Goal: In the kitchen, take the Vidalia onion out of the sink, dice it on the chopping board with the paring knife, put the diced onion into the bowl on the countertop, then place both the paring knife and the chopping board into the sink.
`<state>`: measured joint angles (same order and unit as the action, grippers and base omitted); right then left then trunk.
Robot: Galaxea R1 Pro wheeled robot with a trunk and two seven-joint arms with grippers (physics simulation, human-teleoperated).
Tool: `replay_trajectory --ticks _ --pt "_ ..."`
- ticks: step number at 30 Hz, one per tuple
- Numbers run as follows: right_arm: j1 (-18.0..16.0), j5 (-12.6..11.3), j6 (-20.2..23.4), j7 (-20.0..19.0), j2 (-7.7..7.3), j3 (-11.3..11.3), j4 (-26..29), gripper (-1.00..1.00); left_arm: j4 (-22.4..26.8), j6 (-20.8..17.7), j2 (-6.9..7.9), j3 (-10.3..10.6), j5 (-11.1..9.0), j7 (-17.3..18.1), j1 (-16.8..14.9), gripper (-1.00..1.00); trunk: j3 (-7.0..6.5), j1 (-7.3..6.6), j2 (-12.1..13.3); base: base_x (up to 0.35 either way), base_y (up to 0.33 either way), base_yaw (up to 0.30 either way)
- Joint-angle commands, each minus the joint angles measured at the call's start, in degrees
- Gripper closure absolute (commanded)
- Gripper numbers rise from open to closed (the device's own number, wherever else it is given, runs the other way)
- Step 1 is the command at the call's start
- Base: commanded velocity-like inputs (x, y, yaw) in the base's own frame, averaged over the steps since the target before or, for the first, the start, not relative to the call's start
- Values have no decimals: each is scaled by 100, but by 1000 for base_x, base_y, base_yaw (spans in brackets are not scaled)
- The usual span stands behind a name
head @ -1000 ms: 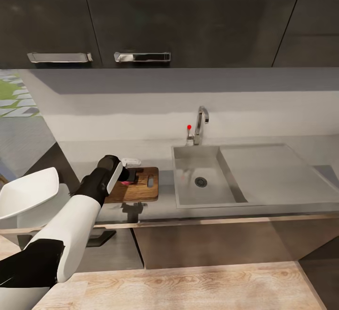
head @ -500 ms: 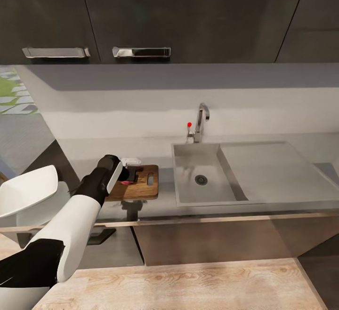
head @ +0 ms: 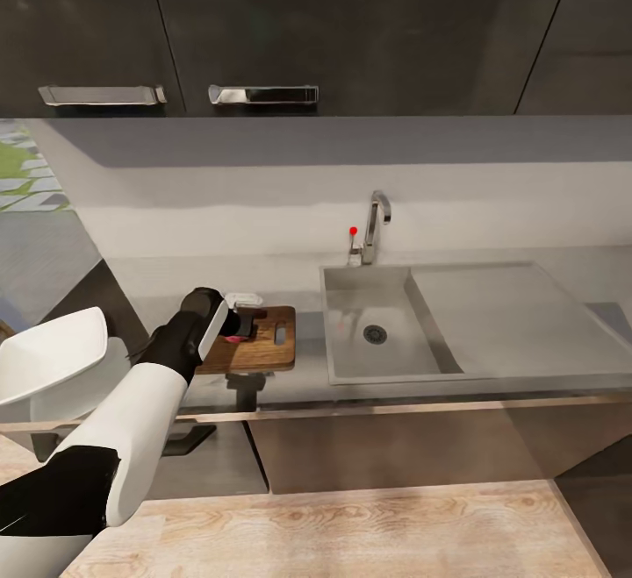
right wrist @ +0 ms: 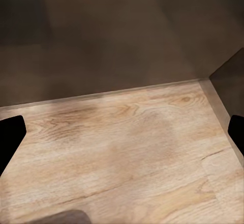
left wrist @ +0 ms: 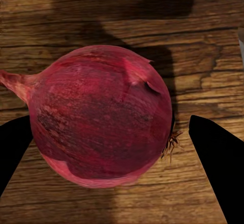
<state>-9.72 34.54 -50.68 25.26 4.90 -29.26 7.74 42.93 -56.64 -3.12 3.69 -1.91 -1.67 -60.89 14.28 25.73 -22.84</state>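
Red-purple onion (left wrist: 101, 117), round with papery skin and a dry stem tip, rests on the wooden chopping board (head: 263, 352), left of the empty sink (head: 377, 332). Left gripper (left wrist: 122, 137) hovers spread around it, only the right finger apart from the skin. Judging by this, placing is done; next comes fetching the paring knife. Right gripper (right wrist: 122, 132) hangs open over floor.
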Motion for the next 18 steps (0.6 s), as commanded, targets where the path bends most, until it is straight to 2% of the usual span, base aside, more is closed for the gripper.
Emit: replay_trajectory --ticks 1,2,18 --pt "-4 61 -9 40 2 -28 -1 -100 -118 -22 3 9 -13 -18 -2 100 12 5 -8 0 0 0" --pt "-4 61 -7 40 2 -28 -1 -100 -118 -22 4 9 -12 -18 -2 -100 12 5 -8 0 0 0" --pt "-4 61 -9 40 2 -28 -2 -100 -71 -22 4 0 -12 -18 -2 -100 12 5 -8 0 0 0"
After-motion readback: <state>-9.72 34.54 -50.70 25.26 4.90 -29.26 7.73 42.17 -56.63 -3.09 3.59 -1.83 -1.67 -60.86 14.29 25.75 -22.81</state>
